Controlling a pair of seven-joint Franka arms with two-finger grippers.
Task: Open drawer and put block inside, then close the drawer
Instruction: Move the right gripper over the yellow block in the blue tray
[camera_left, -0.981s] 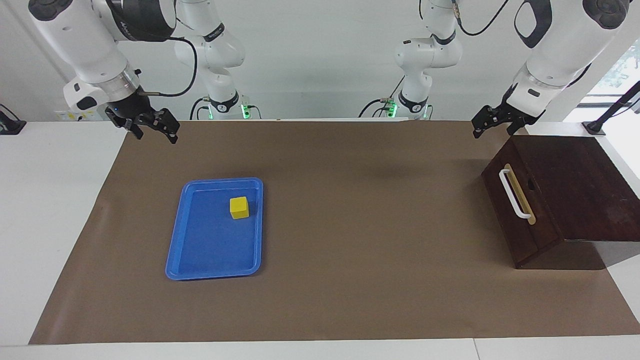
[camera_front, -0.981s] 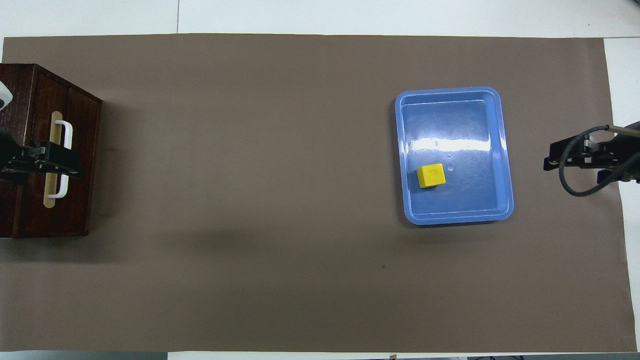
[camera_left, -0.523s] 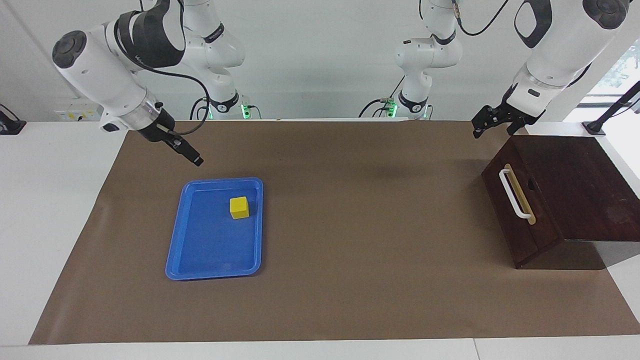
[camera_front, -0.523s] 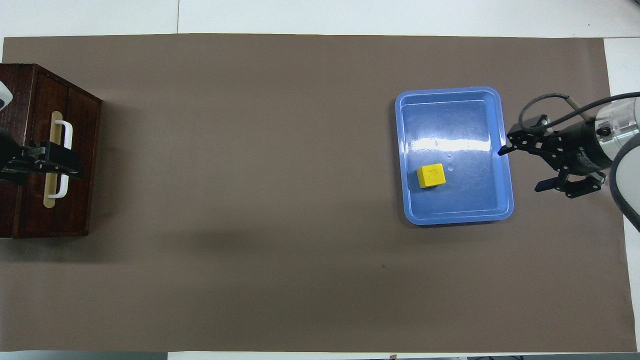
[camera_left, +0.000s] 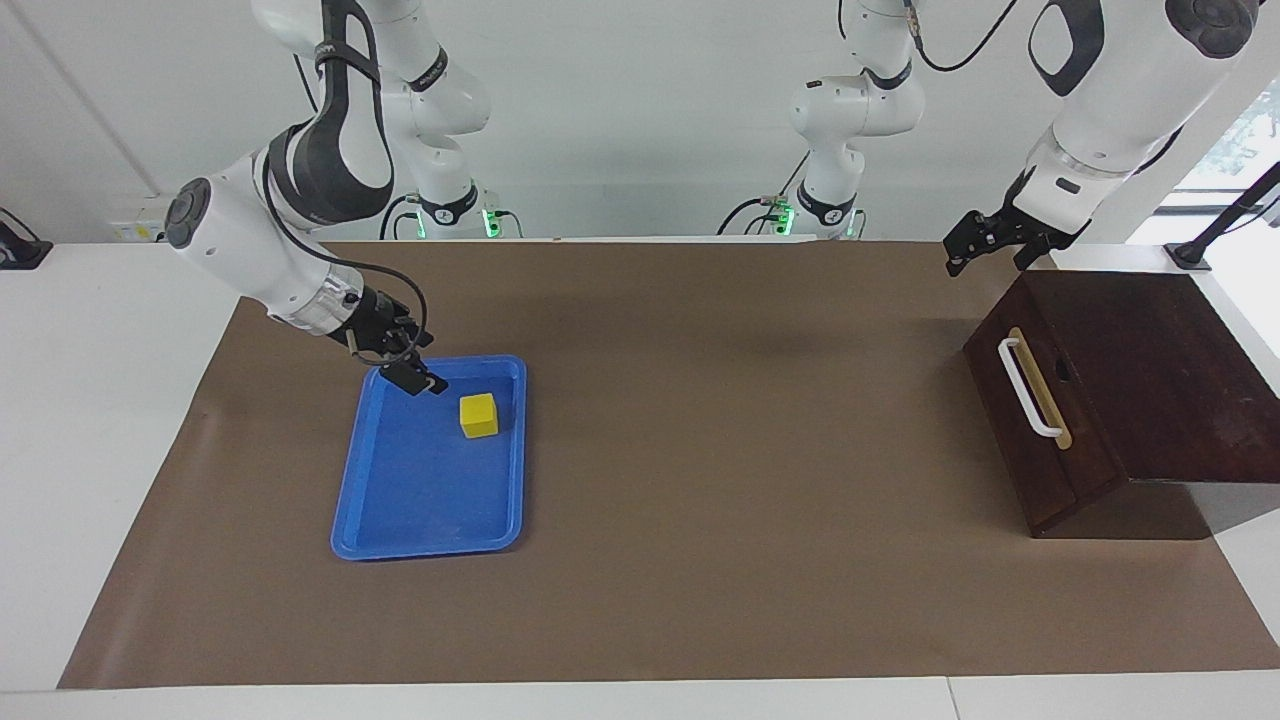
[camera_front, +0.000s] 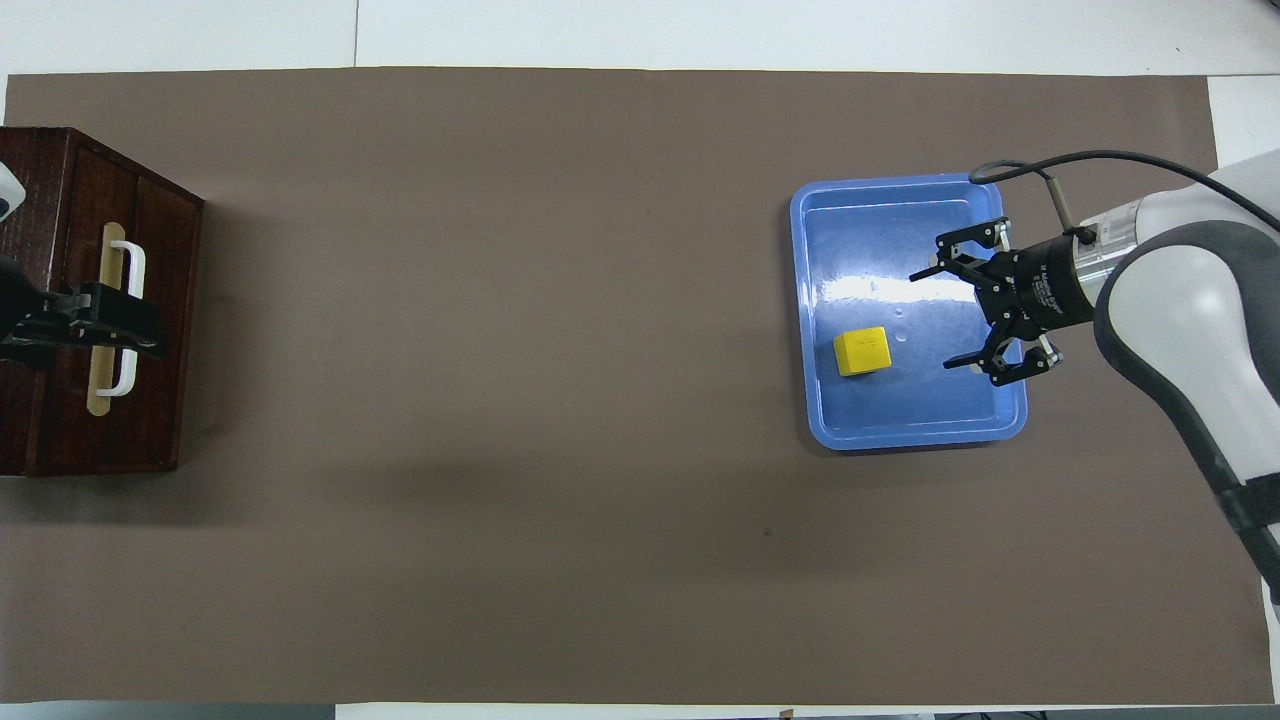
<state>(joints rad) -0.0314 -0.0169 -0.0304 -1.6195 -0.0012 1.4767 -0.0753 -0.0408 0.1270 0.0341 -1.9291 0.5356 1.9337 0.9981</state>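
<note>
We start at the right end effector (camera_front: 930, 318): its fingers stand wide apart and hold nothing. It hangs over the blue tray (camera_left: 400, 530), just beside the block (camera_left: 479, 415) and not touching it. The block sits in the tray, in the part nearer to the robots, toward the right arm's end of the worktop (camera_left: 700, 560).

The left end effector (camera_left: 985, 250) is also open and empty. It waits above the wooden box (camera_left: 1180, 380) at the left arm's end of the worktop, over the handle (camera_left: 1030, 388) in the overhead view, but the facing view shows it well above.

The drawer (camera_left: 1010, 440) is closed, so we judge the task is only at its start. The step in hand seems to be the reach for the block. The next move calls for bringing the open fingers around the block, then closing on it. The drawer must be pulled open by its handle before the block can go inside.

We can read no brand, label or writing.
</note>
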